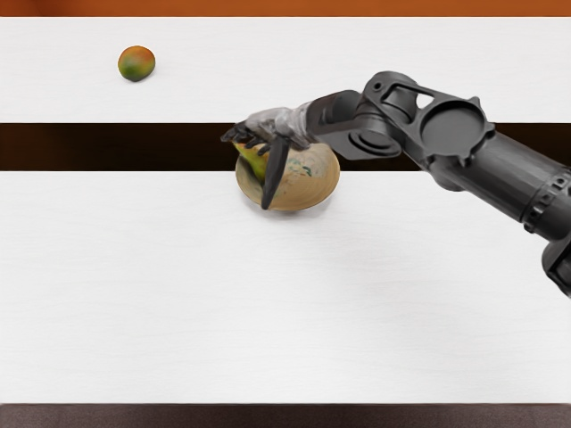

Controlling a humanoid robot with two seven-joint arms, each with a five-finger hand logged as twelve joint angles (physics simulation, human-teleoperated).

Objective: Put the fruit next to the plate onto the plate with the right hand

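Looking down from my head, my right hand (264, 141) is wrapped around one small yellow-green fruit (253, 161). I hold it over the left edge of the one round tan plate (310, 183). One more fruit, a round orange-green one (136, 63), sits far away on the white table (268, 294). That makes two fruits.

A white table (268, 312) with faint grain fills the near view under soft, even light. A dark gap (89, 147) runs along its far edge, with a second white surface (375, 62) beyond. An orange-brown strip (285, 7) lines the top and a dark brown band (285, 417) the near edge.
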